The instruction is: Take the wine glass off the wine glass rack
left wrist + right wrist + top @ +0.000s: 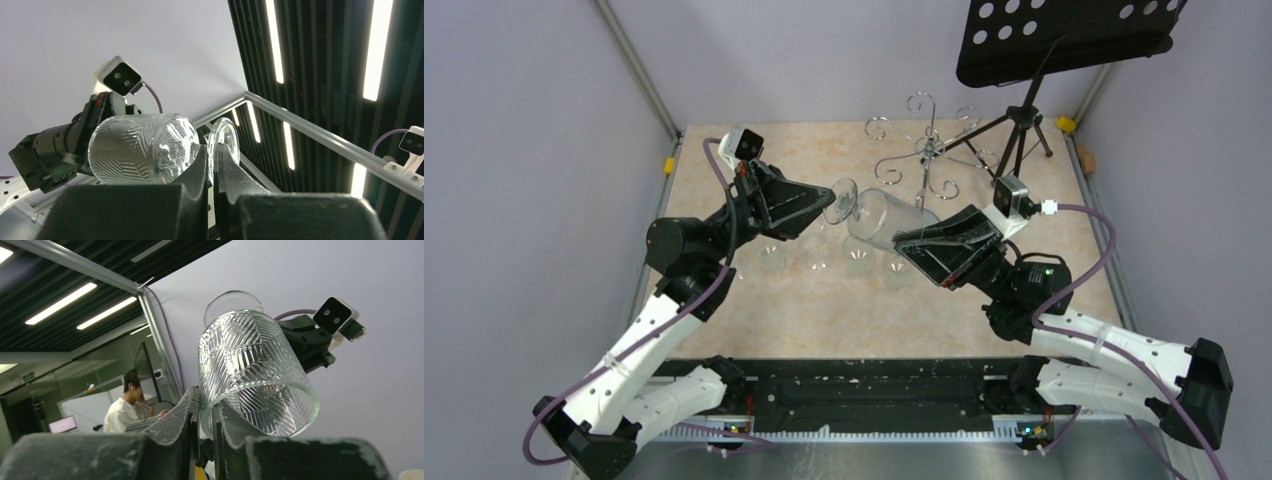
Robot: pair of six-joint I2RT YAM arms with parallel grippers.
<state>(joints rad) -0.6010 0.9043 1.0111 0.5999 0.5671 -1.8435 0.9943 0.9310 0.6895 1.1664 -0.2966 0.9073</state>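
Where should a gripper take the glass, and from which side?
The edge of the foot, from the left arm's side. The glass lies tilted with its foot toward that arm; the thin edge suits narrow jaws. The left gripper is shut on the foot's edge; the right gripper pinches the rim.

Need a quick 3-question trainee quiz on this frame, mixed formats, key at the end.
1. True or false: the clear cut-pattern wine glass hangs from the shiny chrome wire rack.
2. Where does the left pincer grip the glass? A) bowl rim B) edge of the foot C) nowhere, it is open
3. Fill in: the right pincer pinches the bowl's ____.

Key: 1 false, since the glass is held sideways in the air between both pincers, in front of the rack; 2 B; 3 rim.
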